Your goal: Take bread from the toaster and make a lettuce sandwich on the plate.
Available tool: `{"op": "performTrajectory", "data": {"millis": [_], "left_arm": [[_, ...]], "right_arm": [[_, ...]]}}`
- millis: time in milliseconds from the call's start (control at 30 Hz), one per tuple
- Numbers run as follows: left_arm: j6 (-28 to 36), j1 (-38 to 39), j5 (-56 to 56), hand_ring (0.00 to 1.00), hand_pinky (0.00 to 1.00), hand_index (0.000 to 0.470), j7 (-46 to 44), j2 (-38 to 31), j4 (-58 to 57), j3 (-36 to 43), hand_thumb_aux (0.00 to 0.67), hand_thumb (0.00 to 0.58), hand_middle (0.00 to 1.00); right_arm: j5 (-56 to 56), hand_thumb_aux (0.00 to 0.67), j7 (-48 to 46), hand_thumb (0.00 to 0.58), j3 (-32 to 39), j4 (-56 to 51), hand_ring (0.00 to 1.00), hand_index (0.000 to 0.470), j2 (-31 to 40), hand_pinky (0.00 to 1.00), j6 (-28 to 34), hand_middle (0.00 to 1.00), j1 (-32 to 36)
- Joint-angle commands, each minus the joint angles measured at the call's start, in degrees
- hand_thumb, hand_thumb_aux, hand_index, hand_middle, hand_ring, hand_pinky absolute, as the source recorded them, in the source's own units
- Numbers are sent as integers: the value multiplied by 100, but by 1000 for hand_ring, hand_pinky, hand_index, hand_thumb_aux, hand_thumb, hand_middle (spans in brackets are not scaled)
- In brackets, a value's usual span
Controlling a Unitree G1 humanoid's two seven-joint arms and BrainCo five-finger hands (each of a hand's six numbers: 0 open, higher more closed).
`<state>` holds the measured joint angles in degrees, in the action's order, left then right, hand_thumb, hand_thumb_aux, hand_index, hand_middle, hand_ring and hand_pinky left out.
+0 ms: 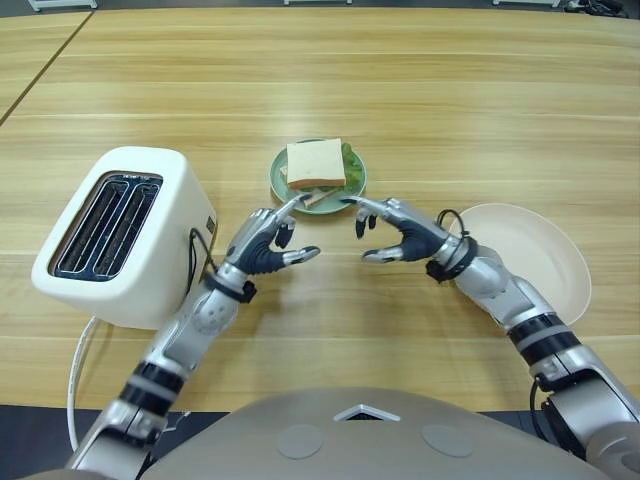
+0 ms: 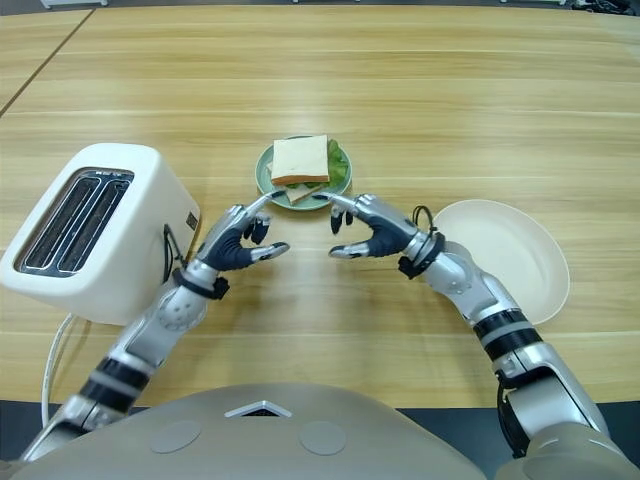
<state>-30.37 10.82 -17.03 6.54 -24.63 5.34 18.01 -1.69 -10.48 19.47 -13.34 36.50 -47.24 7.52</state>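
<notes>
The sandwich sits on the green plate (image 1: 278, 182). A top slice of bread (image 1: 316, 162) lies flat over the lettuce (image 1: 352, 166), which pokes out on the side of the plate away from the toaster (image 1: 120, 235), and a corner of the lower slice (image 2: 300, 194) shows at the plate's near edge. The toaster stands to the left of the plate, well apart from it, and no bread rises from its slots. A white dish (image 1: 545, 255) lies to the right of the plate and nearer the robot. Both hands hover at the plate's near rim. The left hand (image 1: 262, 245) is at its left and the right hand (image 1: 405, 232) at its right, each loosely open with a forefinger reaching toward the plate and nothing in its grasp. The left forefinger seems to touch the rim or the lower slice, but it is well above both. The build looks essentially done, so what is left is probably squaring the stack. That calls for light, matched touches from both sides at bread height, so the plate does not slide or the top slice skate off the lettuce. The hands should then lift up and back rather than drag across the rim.
</notes>
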Motion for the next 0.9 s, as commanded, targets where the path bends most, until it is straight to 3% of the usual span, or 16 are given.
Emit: {"op": "performTrajectory", "data": {"millis": [33, 333, 900], "left_arm": [[-396, 144, 1622, 0, 0, 0, -806, -37, -125, -307, 0, 0, 0], [-542, 94, 2778, 0, 0, 0, -1906, 403, -525, -575, 0, 0, 0], [-458, 51, 2814, 0, 0, 0, -2664, 889, -775, -953, 0, 0, 0]], "right_arm": [[1356, 0, -689, 0, -323, -256, 0, 0, -456, 0, 350, 0, -68], [1639, 0, -1540, 0, -772, -579, 0, 0, -1077, 0, 430, 0, -33], [1742, 0, -2253, 0, -1221, -413, 0, 0, -1575, 0, 741, 0, -129]]}}
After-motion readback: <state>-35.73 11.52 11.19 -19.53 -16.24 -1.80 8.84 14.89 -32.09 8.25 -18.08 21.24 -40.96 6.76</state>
